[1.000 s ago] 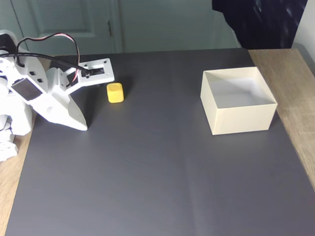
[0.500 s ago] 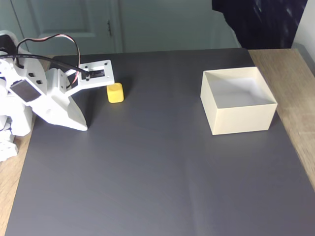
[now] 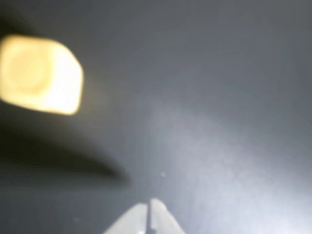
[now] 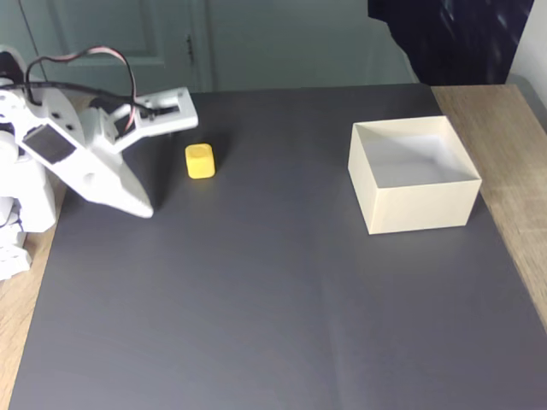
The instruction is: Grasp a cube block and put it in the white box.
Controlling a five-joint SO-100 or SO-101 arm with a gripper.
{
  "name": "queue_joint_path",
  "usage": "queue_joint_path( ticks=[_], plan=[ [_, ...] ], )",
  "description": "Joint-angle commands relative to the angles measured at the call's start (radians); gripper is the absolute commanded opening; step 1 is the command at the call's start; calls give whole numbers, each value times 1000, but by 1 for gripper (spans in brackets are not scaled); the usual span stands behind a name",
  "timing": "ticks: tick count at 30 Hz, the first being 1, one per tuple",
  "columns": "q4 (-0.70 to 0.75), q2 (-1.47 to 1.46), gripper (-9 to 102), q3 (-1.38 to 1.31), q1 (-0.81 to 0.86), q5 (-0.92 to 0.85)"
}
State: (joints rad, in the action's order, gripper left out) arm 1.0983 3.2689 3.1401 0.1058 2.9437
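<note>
End effector point(image 3: 148, 207) tips together, empty, beside the cube block point(image 4: 201, 161), which sits on the dark mat, well apart from the white box point(image 4: 416, 209). Should spread fingers and centre over cube before descending.

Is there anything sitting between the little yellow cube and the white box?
No. In the fixed view, just bare dark grey mat stretches between the cube block and the white box.
</note>
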Motion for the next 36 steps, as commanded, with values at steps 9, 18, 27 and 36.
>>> queue_joint_path(
  ticks=[9, 18, 27, 36],
  plan=[
    [-344, -614, 0, -359, -57, -34],
    [-437, -850, 0, -512, -91, -51],
    [-436, -867, 16, -506, -110, -40],
    [-474, -936, 27, -518, -29, -34]
  ],
)
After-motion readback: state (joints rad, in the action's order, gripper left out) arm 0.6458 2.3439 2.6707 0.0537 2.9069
